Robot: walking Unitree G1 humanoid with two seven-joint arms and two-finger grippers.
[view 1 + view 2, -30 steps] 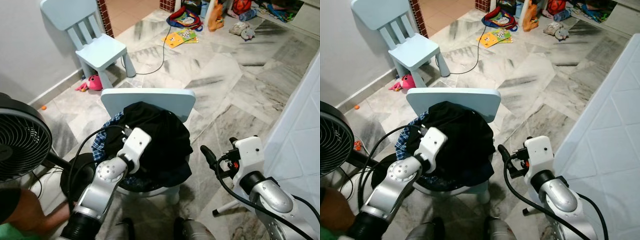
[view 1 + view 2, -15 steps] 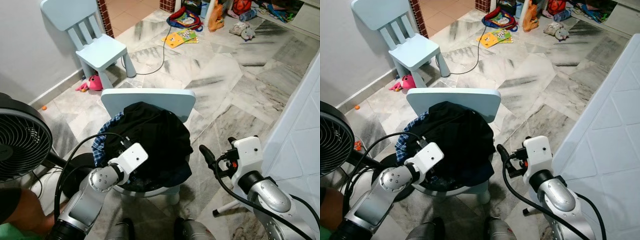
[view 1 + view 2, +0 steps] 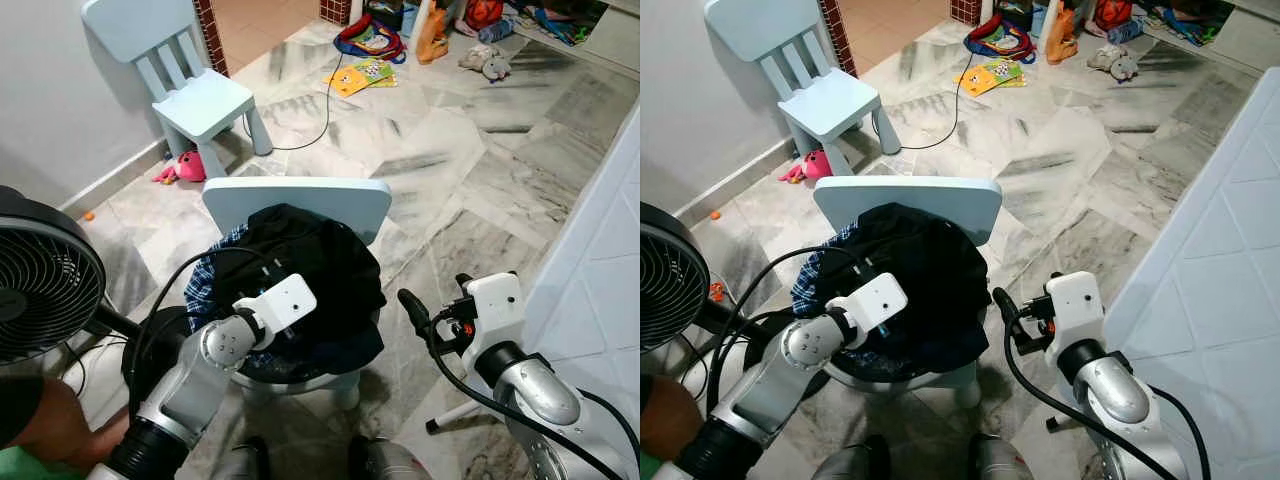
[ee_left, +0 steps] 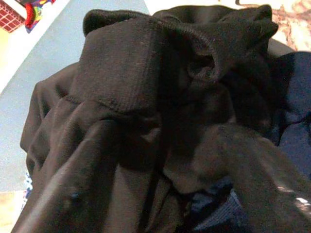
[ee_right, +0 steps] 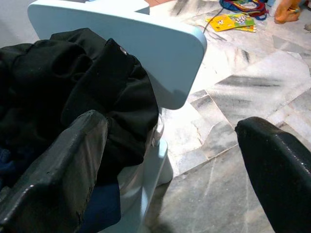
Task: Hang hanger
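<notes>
Left gripper is pushing its two black fingers into the crumpled black knitted garment. The garment is lying heaped on the seat of the small pale-blue plastic chair. Seen through the left wrist camera, the fingers are standing apart with folds of cloth bulging between them, and they are not pinching anything. That view is dark and blurred low down, so this is my best reading.

Right gripper is waiting just beside the chair on the robot's right. Its fingers are spread wide and are holding nothing.

I judge the step in hand to be the search for the hanger, early in the task, since nothing is being gripped or lifted. The hanger itself is hidden. It is most likely lying inside or under the black garment, where the ribbed collar is folding over. Which way its hook is pointing, and how its long axis is lying, cannot be told.

The next move is calling for the left fingers to part the cloth near that collar and feel for something rigid. They should be closing on the hanger's neck, not on loose fabric. A blue checked cloth is lying under the garment at the chair's left edge and could be dragged along.
</notes>
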